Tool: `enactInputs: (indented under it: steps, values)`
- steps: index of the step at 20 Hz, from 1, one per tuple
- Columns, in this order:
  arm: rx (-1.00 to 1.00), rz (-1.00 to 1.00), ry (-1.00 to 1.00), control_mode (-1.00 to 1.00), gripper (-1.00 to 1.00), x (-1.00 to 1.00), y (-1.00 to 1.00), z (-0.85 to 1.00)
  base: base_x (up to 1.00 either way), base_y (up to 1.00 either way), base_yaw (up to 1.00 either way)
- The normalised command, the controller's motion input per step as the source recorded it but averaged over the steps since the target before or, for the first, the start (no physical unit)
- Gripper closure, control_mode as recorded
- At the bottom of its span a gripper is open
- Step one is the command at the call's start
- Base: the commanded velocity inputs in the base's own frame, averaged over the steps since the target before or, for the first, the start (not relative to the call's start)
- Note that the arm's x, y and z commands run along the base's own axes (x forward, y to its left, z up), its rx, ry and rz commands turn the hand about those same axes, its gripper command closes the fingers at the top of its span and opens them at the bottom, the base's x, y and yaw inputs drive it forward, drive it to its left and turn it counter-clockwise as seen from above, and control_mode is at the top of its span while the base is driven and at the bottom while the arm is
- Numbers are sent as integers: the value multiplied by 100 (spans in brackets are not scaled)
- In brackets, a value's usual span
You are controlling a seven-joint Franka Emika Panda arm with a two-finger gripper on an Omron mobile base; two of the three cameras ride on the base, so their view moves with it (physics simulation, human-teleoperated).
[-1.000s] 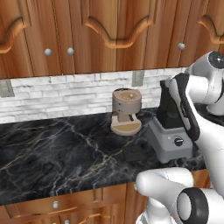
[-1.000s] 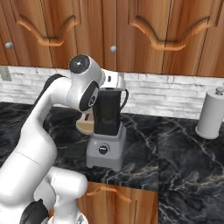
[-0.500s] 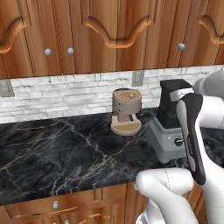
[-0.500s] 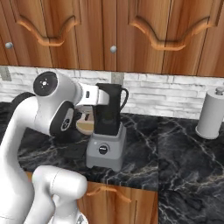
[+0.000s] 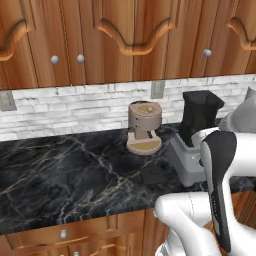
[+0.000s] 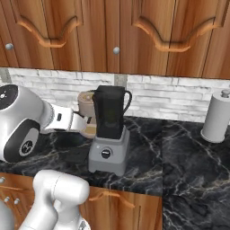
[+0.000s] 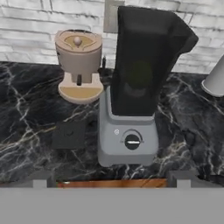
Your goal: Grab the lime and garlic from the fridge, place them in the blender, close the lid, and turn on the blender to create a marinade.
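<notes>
While my jaws stand spread wide and hold nothing, the blender sits straight ahead of them in the hand view, centred between my two finger tips at the bottom of that view and well apart from them; my gripper touches nothing. Blender stands upright on the black marble counter; grey base with round black knob faces me; dark jar rises on top, and a dim greenish round shape, perhaps the lime, shows through its wall; I cannot tell more of it. The lid, a flat black squarish cap, lies on the counter just left of the blender base, apart from the jar; jar mouth looks uncovered in the left base view. A tan coffee machine stands behind and left of the blender, near the white brick backsplash; a white paper towel roll stands well to the right; wooden cabinets hang above.
</notes>
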Motion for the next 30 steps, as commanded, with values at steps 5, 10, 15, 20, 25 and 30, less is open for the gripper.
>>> enactInputs:
  steps: [5, 10, 15, 20, 25, 30]
  values:
    - [0, 0, 25, -100, -100, -71, 35, -41, 0, 0, 0]
    - [4, 0, 5, -100, -100, -66, 20, -22, 0, 0, 0]
    - [4, 1, 10, -100, -100, -52, 30, 0, 0, 0, 0]
    - [0, 0, 0, 100, -100, 0, 0, 0, -61, 94, 19]
    - [0, 0, 0, 100, -100, 0, 0, 0, -55, 100, 35]
    - [0, 0, 0, 100, -100, 0, 0, 0, -49, 100, 54]
